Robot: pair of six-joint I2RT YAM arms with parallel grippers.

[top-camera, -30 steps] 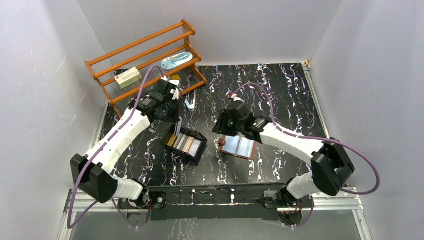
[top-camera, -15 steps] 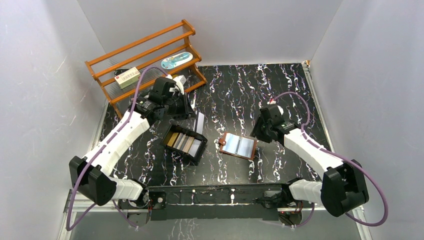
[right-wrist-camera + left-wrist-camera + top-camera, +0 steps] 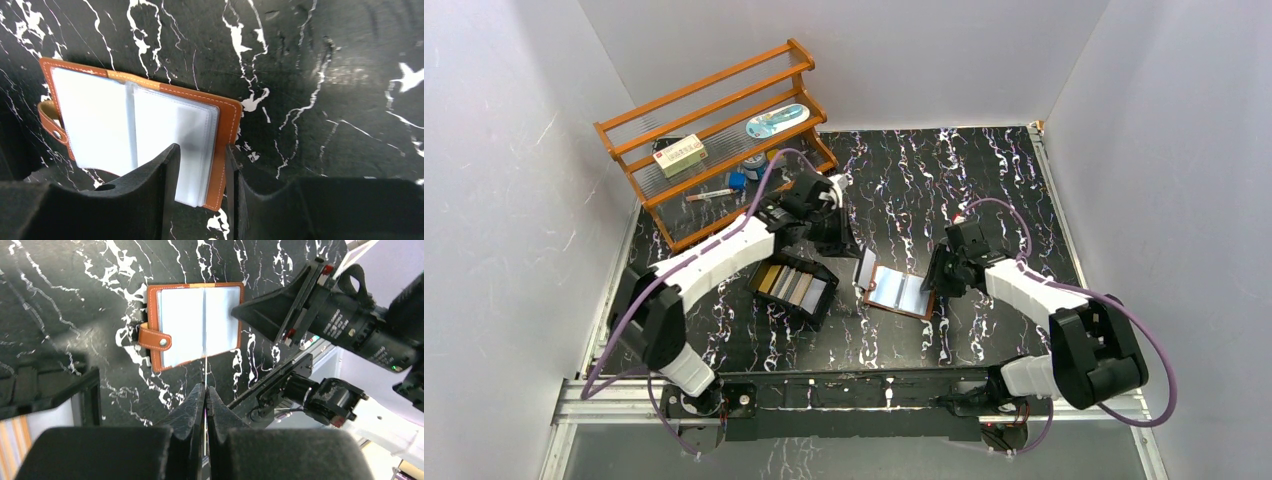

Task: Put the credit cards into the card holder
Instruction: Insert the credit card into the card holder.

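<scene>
The brown card holder (image 3: 902, 292) lies open on the black marbled table, pale pockets up, snap strap at its left. It also shows in the left wrist view (image 3: 195, 325) and the right wrist view (image 3: 135, 130). My left gripper (image 3: 856, 252) (image 3: 205, 386) is shut on a thin silver-grey card (image 3: 865, 268), seen edge-on (image 3: 205, 367) just above the holder's left side. My right gripper (image 3: 932, 278) (image 3: 201, 150) is open, its fingers straddling the holder's right edge. More credit cards (image 3: 792, 286) stand in the black tray (image 3: 816, 308).
A wooden rack (image 3: 714, 120) stands at the back left with a small box (image 3: 681, 155) and a blue-white object (image 3: 776, 121) on it. The tray's rim (image 3: 92, 390) lies left of the holder. Grey walls enclose the table.
My left arm has swung right from the tray to the holder's left side, carrying the card. My right gripper pulled away to the right, then came back to the holder's right edge.
</scene>
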